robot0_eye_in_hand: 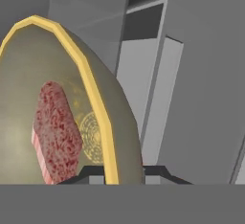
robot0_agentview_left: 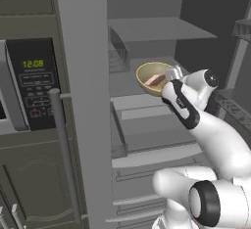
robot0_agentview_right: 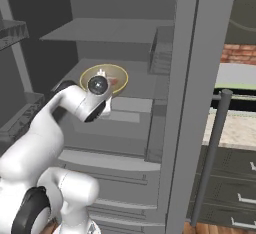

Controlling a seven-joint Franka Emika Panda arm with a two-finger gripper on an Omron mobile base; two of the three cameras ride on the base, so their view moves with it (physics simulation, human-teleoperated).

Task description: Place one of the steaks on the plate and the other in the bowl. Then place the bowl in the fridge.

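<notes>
With the fingers (robot0_eye_in_hand: 117, 174) pinching the bowl's (robot0_agentview_left: 153, 78) rim, steak (robot0_agentview_left: 155, 80) inside, only setting it down in the open fridge (robot0_agentview_left: 147, 32) remains.

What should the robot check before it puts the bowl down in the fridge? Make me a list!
1. Gripper shut on the bowl rim: ok, the rim runs down between the finger tips in the hand view.
2. Steak in the bowl: ok.
3. Fridge door open: ok, the shelves are showing.
4. Bowl already inside the fridge: ok, it hangs over the middle shelf.
5. Bowl level: not ok, it looks tipped, so the steak might slide.
6. Bowl touching the shelf: cannot tell.
</notes>
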